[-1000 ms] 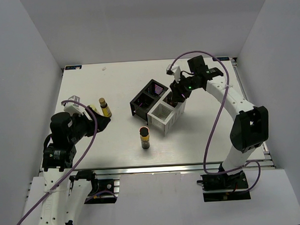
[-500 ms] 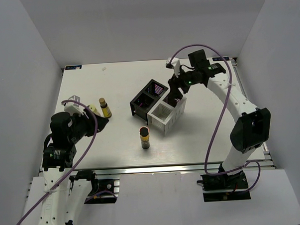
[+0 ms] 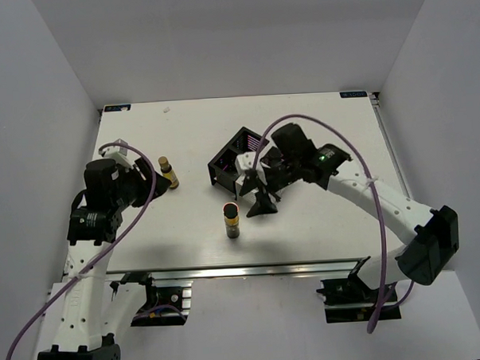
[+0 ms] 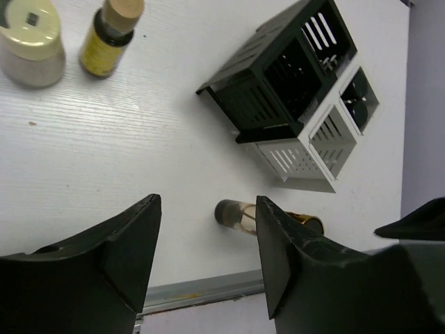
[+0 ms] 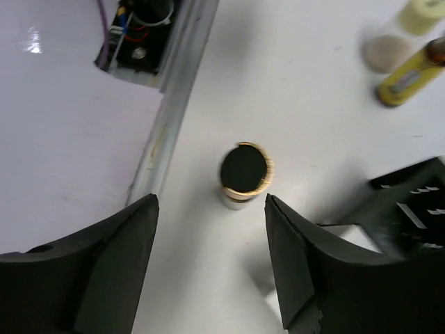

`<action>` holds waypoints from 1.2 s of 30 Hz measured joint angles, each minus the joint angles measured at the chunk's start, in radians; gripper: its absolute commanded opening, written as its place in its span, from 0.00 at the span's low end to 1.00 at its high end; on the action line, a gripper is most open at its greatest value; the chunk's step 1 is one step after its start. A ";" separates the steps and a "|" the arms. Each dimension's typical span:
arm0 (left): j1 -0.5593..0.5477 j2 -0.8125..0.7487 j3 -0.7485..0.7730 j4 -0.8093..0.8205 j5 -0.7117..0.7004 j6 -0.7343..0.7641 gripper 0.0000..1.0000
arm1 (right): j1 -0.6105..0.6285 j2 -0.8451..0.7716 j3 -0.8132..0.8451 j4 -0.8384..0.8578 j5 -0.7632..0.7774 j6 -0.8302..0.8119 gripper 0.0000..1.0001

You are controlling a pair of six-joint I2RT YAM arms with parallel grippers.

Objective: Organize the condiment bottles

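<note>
Along the near edge of the desk runs a metal rail. Just beyond it a dark-capped bottle with an amber body stands upright on the bare surface, alone, in front of the rack.

The right gripper hangs just to the right of that bottle and slightly farther back, well above the desk and higher than the rack. Its jaws are spread wide and hold nothing. In the right wrist view the bottle's black cap sits in the gap between the two fingers, lower down and not touching either.

The rack is a block of square compartments, black on its left half and white on its right. In the left wrist view a dark round cap shows inside one white compartment; more of it cannot be made out.

At the left of the desk, the left gripper is also spread wide and empty. Just beyond it stand two more upright bottles, close side by side: a tan-capped yellow bottle and a cream-topped bottle with a pale body. Both are well apart from the rack.
</note>
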 measured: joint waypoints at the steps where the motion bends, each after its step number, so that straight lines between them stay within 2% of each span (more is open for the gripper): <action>1: 0.000 0.007 0.014 -0.009 -0.020 0.000 0.70 | 0.031 -0.006 -0.033 0.016 0.016 0.006 0.78; 2: 0.000 0.010 0.025 -0.019 -0.037 0.004 0.71 | 0.051 -0.009 -0.061 0.028 0.039 0.019 0.86; 3: 0.000 0.010 0.031 -0.027 -0.055 0.005 0.72 | 0.063 -0.010 -0.081 0.041 0.062 0.030 0.89; 12: 0.000 -0.027 0.005 -0.057 -0.105 -0.008 0.72 | 0.118 -0.015 -0.240 0.184 0.269 0.108 0.89; 17: 0.000 -0.047 -0.004 -0.060 -0.107 -0.019 0.73 | 0.163 0.016 -0.245 0.254 0.323 0.160 0.89; 23: 0.000 -0.056 -0.004 -0.060 -0.109 -0.026 0.73 | 0.194 0.135 -0.220 0.310 0.351 0.237 0.89; 30: 0.000 -0.076 -0.011 -0.068 -0.111 -0.031 0.73 | 0.213 0.170 -0.206 0.345 0.357 0.275 0.74; 35: 0.000 -0.083 -0.021 -0.070 -0.112 -0.033 0.73 | 0.218 0.171 -0.192 0.362 0.356 0.287 0.68; 36: 0.000 -0.084 -0.023 -0.071 -0.112 -0.033 0.73 | 0.218 0.172 -0.189 0.365 0.357 0.288 0.64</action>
